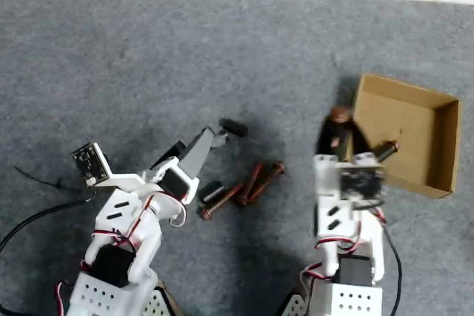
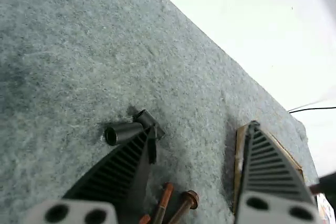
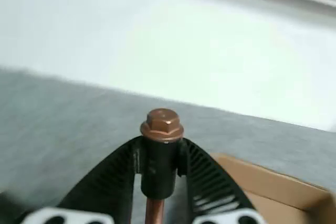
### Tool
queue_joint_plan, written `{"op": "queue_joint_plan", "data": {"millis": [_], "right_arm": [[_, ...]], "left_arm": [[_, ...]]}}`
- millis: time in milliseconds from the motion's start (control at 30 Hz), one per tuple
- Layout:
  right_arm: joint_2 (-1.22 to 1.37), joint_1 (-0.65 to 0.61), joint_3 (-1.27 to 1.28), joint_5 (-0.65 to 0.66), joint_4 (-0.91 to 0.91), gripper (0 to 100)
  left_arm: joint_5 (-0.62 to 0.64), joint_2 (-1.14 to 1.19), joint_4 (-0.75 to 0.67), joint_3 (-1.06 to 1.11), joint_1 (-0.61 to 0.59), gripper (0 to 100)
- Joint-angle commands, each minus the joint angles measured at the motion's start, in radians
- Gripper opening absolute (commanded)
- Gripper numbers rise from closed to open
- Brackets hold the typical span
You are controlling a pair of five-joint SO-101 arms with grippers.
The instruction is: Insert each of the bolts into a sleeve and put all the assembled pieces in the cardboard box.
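Just left of the cardboard box [image 1: 407, 127], my right gripper [image 3: 160, 156] grips a sleeved bolt [image 3: 161, 125] upright; my left gripper [image 2: 202, 129] hangs spread beside a loose sleeve [image 2: 123, 132].

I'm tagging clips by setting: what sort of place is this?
Likely a robotics lab bench: grey carpet-like mat, left arm and right arm side by side, loose copper bolts, cardboard box.

- Of the bolt [image 3: 161, 124], the shank is partly hidden inside the sleeve [image 3: 159, 174], shows below it, then is cut off at the right wrist view's edge.
- The cardboard box [image 2: 240, 156] is mostly hidden behind a finger [image 2: 268, 171] of the left gripper [image 2: 202, 128].
- The loose bolts [image 2: 166, 200] run off the left wrist view's edge.
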Motion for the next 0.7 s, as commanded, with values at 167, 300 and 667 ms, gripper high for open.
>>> {"op": "queue_joint_plan", "data": {"millis": [167,300,667], "right_arm": [[0.07,0.197,0.007,-0.029,-0.058,0.5],[0.361,0.236,-0.208,-0.031,-0.056,0.5],[1.406,0.348,-0.895,-0.221,0.119,0.5]], "left_arm": [[-0.008,-0.01,-0.005,-0.007,-0.016,25],[-0.008,-0.01,-0.005,0.005,-0.016,25],[-0.046,-0.01,-0.005,0.027,-0.016,25]]}}
